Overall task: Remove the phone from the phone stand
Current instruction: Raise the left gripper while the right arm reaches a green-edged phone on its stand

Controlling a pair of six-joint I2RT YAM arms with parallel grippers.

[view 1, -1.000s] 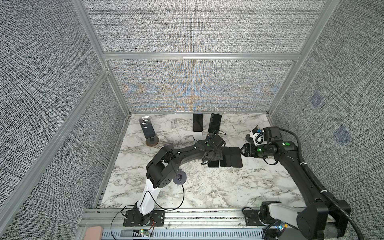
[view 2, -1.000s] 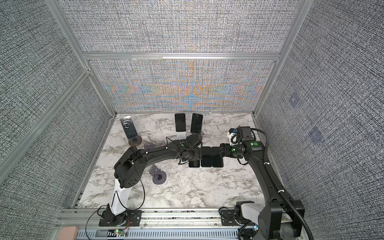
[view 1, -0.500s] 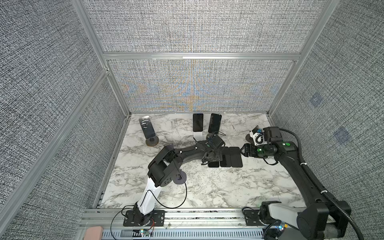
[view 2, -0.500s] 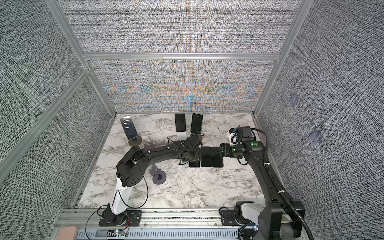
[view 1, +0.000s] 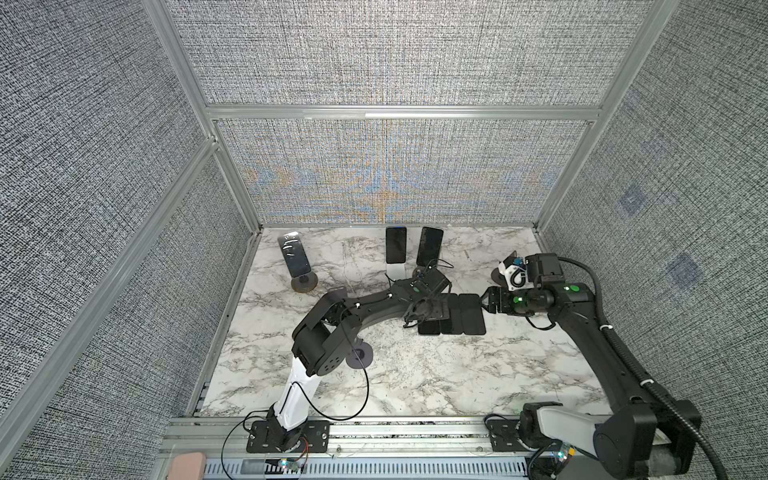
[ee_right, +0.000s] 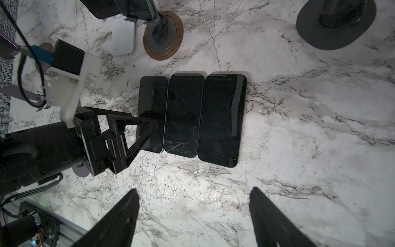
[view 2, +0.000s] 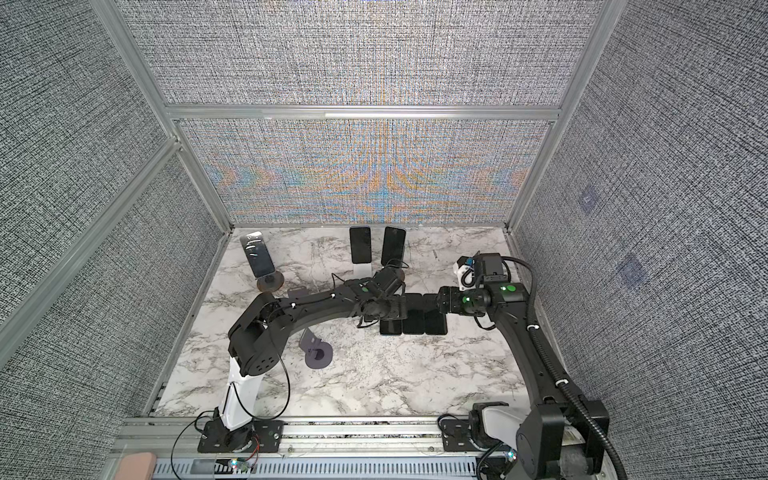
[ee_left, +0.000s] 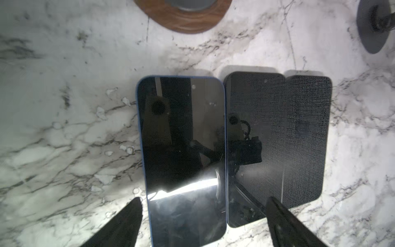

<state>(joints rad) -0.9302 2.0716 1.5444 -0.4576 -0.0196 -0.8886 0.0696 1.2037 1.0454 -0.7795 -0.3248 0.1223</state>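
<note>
Marble table (view 1: 415, 374) is being boxed in by grey fabric walls on three sides, w/ both arms being reached in toward the ctr. Blue-edged phone (ee_left: 181, 149) is being seen flat on the table, screen up, off any stand, as the end one of a tight row. Its long edge is lying against the middle phone (ee_left: 254, 107), w/ the third phone (ee_left: 307, 128) beyond that.

Left hand (ee_left: 204, 200) is being held low over one end of the blue-edged phone, jaws spread wide, nothing gripped. One finger (ee_left: 126, 218) is being shown just outside the blue edge, the other over the middle phone. Right hand (ee_right: 194, 189) is being kept back from the row, likewise wide open and empty, only bare marble btwn its fingers.

Step in hand, as judged: the release is being finished, so a clean retreat is being called for. The left hand should be lifted straight up w/ jaws kept wide and no sideways sweep, since a dragged finger could be knocking the row apart. After that, prob. a phone on a stand.

Count:
- **Phones:** six are being counted. Three are flat. Three are propped at the back: left-back phone (view 1: 296, 253) on a round stand (view 1: 304, 284), centre-back phone (view 1: 395, 244) on a white stand (view 1: 395, 272), right-back phone (view 1: 429, 246) on a wooden-ringed stand (ee_right: 163, 36).
- **Stands:** six are being made out. Besides those three, there are two dark stands near the left arm (view 2: 318, 353), seen w/o a phone, and a dark stand by the right arm (ee_right: 335, 23), top partly hidden, appearing empty.
- **Hands:** two.
</note>
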